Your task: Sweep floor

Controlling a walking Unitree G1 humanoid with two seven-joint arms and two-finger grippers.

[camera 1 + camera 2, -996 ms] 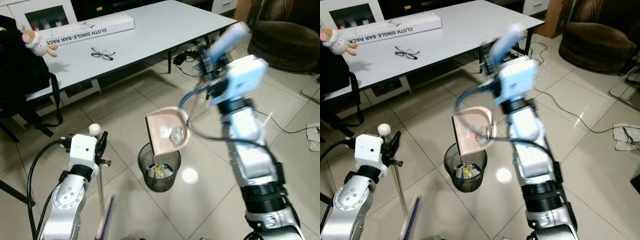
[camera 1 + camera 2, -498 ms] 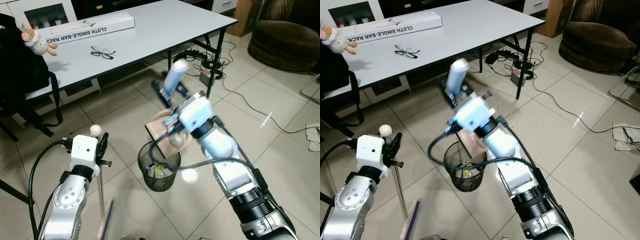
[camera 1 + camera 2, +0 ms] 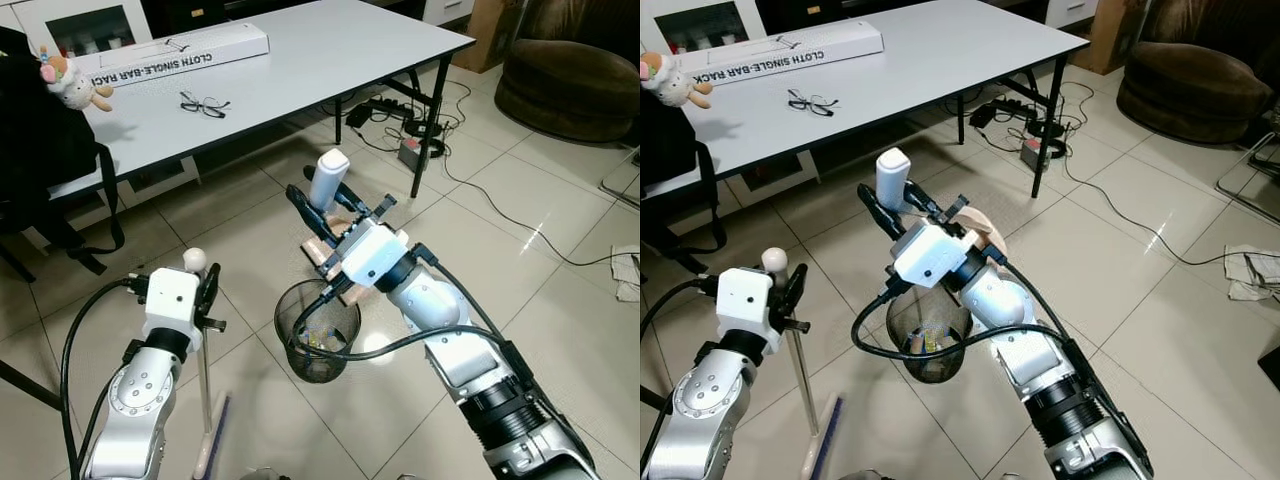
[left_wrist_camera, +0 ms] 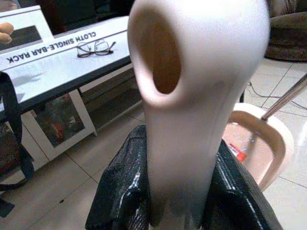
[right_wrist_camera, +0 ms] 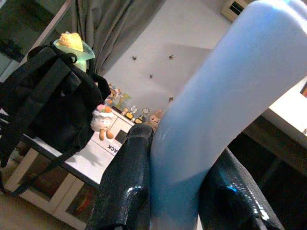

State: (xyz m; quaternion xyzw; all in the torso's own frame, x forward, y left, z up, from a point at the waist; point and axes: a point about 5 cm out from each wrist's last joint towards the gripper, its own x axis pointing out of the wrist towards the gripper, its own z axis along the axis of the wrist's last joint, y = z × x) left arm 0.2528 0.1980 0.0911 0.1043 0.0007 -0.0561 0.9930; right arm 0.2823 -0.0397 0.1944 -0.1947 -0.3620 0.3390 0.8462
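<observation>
Two black fingers of our right gripper were clamped on the pale blue-white handle of the dustpan, the handle end standing up above the fingers. Seen along those fingers, the handle looked smooth, rounded and light blue, pinched tight between both glossy pads. Beneath the wrist, the beige pan showed only at its rounded edge, tipped over the black mesh wastebasket, which stood on the tiled floor with a few coloured scraps inside. Our left gripper was closed around the thin metal pole of the broom, just below its round cream knob; from that wrist the cap looked off-white and glossy, with an oval hole through it, held snug between the two fingers. The pole ran down to the floor, where a blue strip of the broom head was visible. That same wrist view caught the pan's beige scoop with a small red scrap in it. Further out stood a white table carrying glasses and a long white box, with a black backpack and a plush toy at its left end.
</observation>
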